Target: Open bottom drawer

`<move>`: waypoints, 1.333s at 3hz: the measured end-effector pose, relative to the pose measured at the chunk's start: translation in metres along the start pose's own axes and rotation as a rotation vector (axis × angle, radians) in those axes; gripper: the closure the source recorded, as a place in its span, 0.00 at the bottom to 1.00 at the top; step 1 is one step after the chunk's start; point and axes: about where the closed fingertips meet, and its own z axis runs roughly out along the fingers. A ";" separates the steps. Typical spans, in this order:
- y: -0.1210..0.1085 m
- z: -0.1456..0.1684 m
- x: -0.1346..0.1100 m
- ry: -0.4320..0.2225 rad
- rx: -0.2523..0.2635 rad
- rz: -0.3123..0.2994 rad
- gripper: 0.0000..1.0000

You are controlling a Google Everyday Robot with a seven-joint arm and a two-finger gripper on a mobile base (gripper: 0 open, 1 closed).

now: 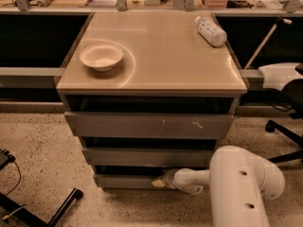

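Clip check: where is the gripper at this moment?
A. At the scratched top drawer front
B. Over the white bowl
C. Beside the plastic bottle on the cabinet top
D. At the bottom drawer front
D: the gripper comes in from the right and its tip is at the bottom drawer front, just under the middle drawer, well below the cabinet top.

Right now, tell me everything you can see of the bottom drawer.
The bottom drawer is the lowest of three fronts: a plain grey band, handleless and unmarked. It sits level just above the speckled floor, with a dark gap between it and the middle drawer. The gripper is at its right part, near the top edge; the arm hides that end.
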 end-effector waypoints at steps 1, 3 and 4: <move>-0.001 -0.013 -0.012 -0.041 0.002 -0.034 1.00; 0.006 -0.020 -0.004 -0.039 0.001 -0.030 1.00; 0.014 -0.025 0.006 -0.031 -0.006 -0.018 1.00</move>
